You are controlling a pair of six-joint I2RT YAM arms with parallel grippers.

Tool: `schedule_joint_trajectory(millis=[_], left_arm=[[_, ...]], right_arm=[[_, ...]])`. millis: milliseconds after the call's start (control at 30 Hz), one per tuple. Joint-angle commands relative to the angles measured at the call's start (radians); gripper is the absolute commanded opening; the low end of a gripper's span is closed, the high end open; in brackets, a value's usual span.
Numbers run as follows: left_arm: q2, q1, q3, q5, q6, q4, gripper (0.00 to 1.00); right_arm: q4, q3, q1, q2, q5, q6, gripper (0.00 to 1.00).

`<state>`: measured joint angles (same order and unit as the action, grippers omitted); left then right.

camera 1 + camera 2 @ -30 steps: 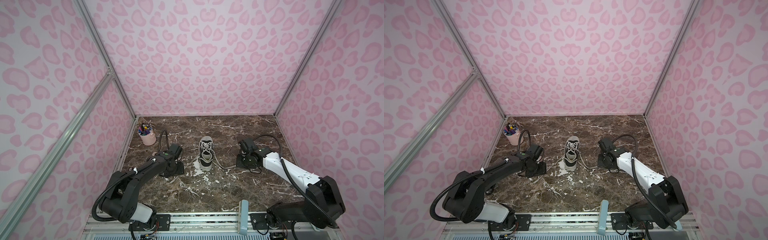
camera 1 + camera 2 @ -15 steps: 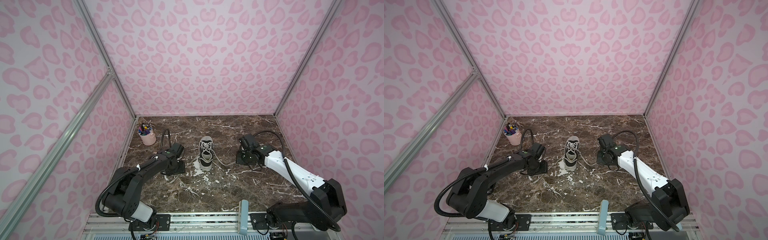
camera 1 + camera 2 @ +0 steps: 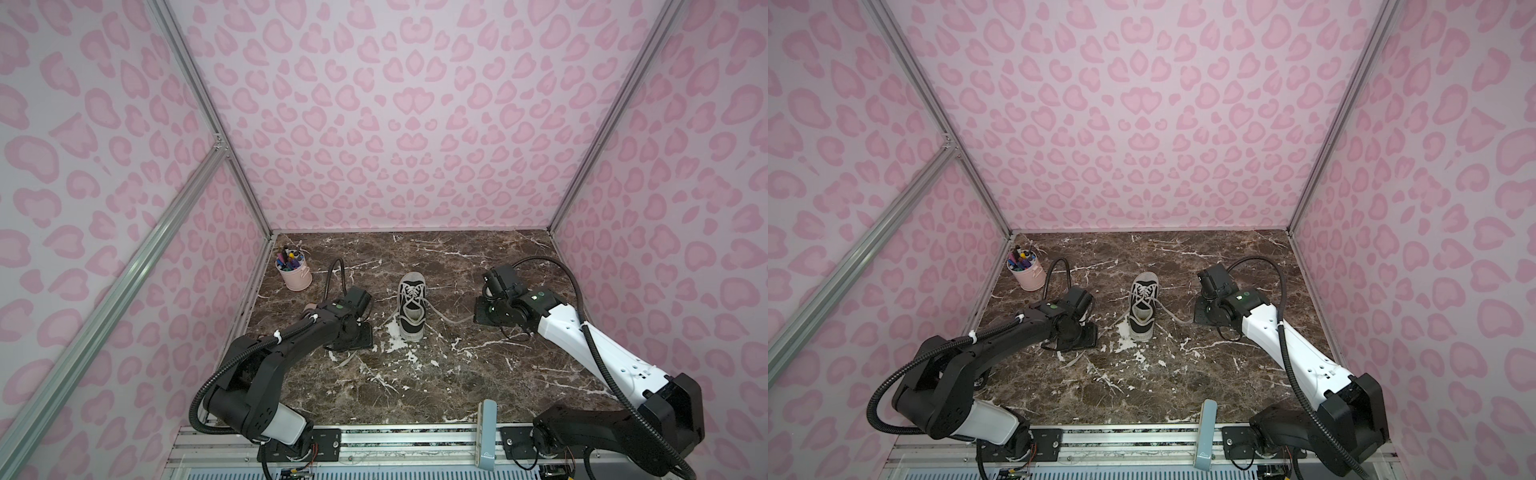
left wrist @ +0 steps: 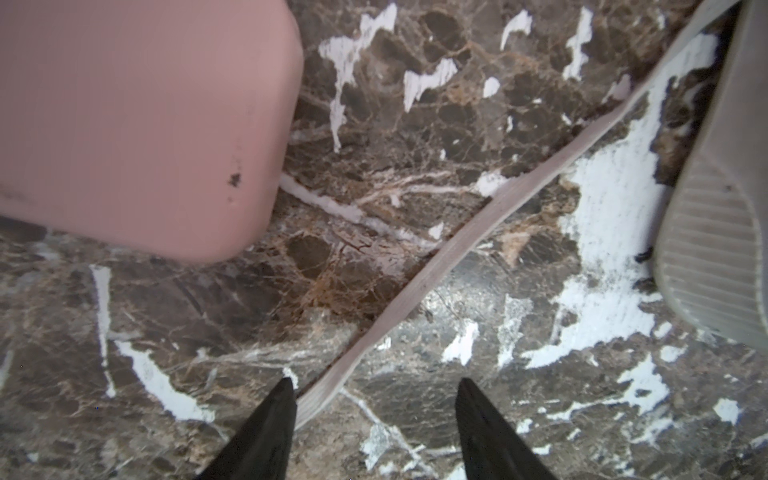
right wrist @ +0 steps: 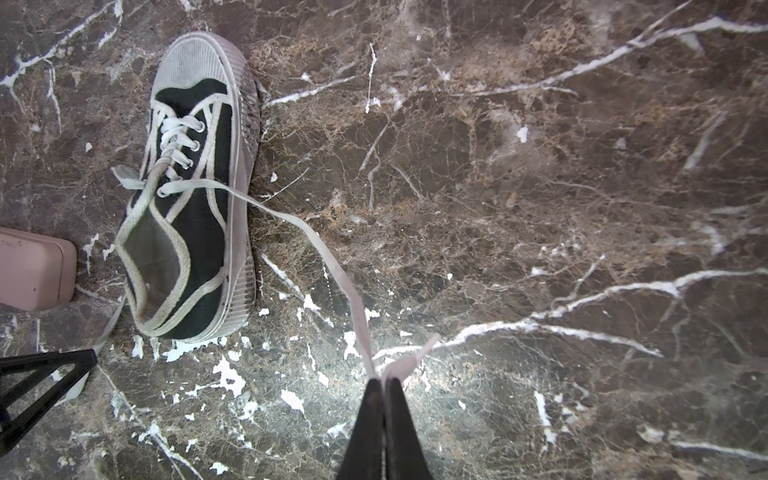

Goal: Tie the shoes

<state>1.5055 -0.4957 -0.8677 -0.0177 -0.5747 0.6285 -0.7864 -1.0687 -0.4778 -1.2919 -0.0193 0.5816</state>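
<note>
The black shoe [image 3: 411,307] [image 3: 1142,307] with white sole stands mid-table, toe toward the back wall, its laces untied. In the right wrist view, one white lace [image 5: 332,257] runs from the shoe [image 5: 191,199] across the marble into my right gripper [image 5: 384,380], which is shut on its end. The other lace [image 4: 457,245] lies slack on the table. Its end lies just past my open left gripper [image 4: 374,382], the lace running under one finger [image 4: 274,415]. In both top views the left gripper sits low, left of the shoe's heel, and the right gripper [image 3: 478,319] sits right of it.
A flat pink case [image 4: 137,116] [image 5: 33,270] lies on the table just left of the shoe, under my left wrist. A pink cup of pens [image 3: 296,276] [image 3: 1029,276] stands at the back left corner. Pink patterned walls close three sides.
My right gripper has risen a little with its lace. The left wrist has shifted a little near the shoe's heel, its jaws slightly narrower.
</note>
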Motion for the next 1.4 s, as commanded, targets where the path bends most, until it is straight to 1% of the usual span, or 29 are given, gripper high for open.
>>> schedule_joint_trajectory(millis=[0, 233, 500, 667, 833, 1000, 1100, 1167, 1267, 1367], left_arm=[[0.005, -0.003, -0.015, 0.013, -0.002, -0.001, 0.63], [0.065, -0.003, -0.063, 0.018, 0.009, 0.016, 0.62], [0.100, -0.003, -0.052, 0.039, 0.015, 0.003, 0.59], [0.121, -0.003, -0.050, 0.029, 0.012, -0.020, 0.57], [0.111, -0.003, -0.029, 0.034, 0.015, -0.037, 0.47], [0.120, -0.003, -0.010, 0.009, 0.006, -0.068, 0.38], [0.115, -0.003, -0.010, 0.024, 0.007, -0.066, 0.27], [0.106, -0.003, -0.007, 0.028, 0.004, -0.070, 0.23], [0.108, -0.003, -0.001, 0.028, 0.003, -0.074, 0.18], [0.107, -0.003, -0.003, 0.039, 0.007, -0.066, 0.12]], right_arm=[[-0.014, -0.016, 0.000, -0.008, 0.008, -0.025, 0.05], [-0.022, -0.099, -0.001, -0.054, 0.004, -0.080, 0.05], [-0.020, -0.193, -0.007, -0.096, -0.039, -0.082, 0.05], [-0.040, -0.231, -0.029, -0.096, -0.021, -0.085, 0.05], [-0.033, -0.229, -0.035, -0.057, -0.021, -0.072, 0.05], [-0.041, -0.261, -0.048, -0.008, -0.015, -0.069, 0.05], [-0.042, -0.272, -0.050, 0.027, -0.014, -0.069, 0.05], [-0.046, -0.276, -0.050, 0.045, -0.009, -0.071, 0.05], [-0.041, -0.260, -0.051, 0.074, 0.003, -0.072, 0.05], [-0.005, -0.204, -0.051, 0.109, 0.028, -0.069, 0.05]])
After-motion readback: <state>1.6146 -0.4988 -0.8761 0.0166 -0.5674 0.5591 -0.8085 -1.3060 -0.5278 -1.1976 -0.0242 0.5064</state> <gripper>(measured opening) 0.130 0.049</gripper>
